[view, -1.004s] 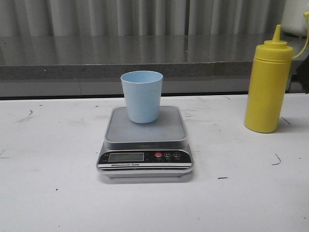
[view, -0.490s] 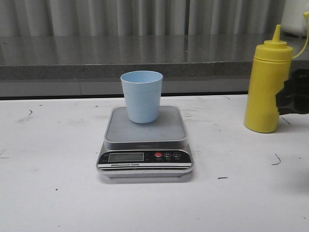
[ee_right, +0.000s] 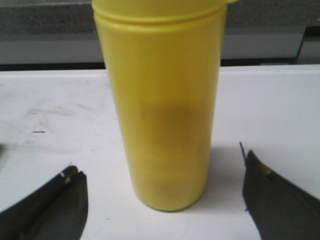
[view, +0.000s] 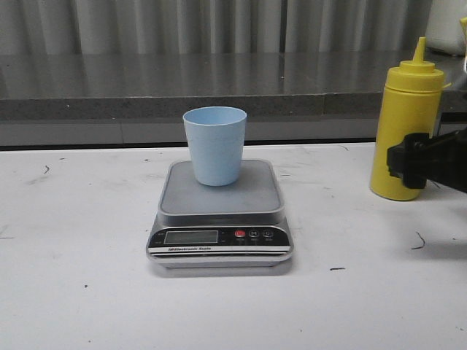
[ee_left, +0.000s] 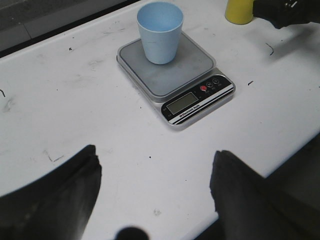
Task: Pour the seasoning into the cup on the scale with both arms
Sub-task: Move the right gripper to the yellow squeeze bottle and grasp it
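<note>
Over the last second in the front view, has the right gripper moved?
Yes. The right gripper has come in from the right edge, leftward, and now overlaps the lower part of the standing yellow bottle, open around it.

Even, diffuse overhead illumination; the white table [view: 87,292] reads bright without blown highlights. Soft, short shadows fall beneath the scale [view: 219,211] toward the camera and under the right gripper [view: 408,164], which appears slightly motion-blurred in the front view. The steel ledge [view: 182,76] behind shows dull vertical reflections. In the left wrist view the gripper fingers [ee_left: 60,195] are dark and out of focus (mild wide-angle tilt of the table edges). In the right wrist view the yellow bottle [ee_right: 162,110] is soft, with a faint darker band across its middle.
</note>
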Robot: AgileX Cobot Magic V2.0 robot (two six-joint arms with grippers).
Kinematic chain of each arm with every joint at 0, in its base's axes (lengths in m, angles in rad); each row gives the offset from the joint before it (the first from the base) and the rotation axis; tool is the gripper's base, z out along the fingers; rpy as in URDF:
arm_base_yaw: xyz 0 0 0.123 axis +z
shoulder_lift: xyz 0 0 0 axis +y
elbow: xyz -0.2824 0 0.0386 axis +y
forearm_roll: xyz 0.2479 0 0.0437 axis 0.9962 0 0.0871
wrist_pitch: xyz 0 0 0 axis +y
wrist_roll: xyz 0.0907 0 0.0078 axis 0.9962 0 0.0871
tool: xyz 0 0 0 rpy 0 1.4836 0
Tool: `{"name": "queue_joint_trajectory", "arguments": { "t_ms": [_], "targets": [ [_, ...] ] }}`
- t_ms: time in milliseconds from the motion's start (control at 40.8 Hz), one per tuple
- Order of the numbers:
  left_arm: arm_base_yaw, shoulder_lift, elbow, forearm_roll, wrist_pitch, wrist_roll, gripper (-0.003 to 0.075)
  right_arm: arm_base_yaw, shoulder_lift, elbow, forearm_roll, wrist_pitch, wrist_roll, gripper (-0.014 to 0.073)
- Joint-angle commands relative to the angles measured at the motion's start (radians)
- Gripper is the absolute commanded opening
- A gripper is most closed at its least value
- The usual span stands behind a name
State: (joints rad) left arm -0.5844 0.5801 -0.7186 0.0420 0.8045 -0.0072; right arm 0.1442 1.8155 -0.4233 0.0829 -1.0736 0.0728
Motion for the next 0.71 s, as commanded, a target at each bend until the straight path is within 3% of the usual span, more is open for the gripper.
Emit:
{"name": "queue_joint_trajectory", "arguments": {
  "t_ms": [0, 686],
  "targets": [
    [-0.007, 0.003, -0.026, -0.007, -0.071, -0.005, 0.0461, -0.001, 0.001, -0.043, -0.002, -0.107, 0.001, 0.0643],
    [-0.007, 0.003, -0.026, -0.007, -0.071, -0.005, 0.0461, -0.015, 0.200, -0.379, 0.057, -0.025, 0.000, 0.0643]
  ]
}}
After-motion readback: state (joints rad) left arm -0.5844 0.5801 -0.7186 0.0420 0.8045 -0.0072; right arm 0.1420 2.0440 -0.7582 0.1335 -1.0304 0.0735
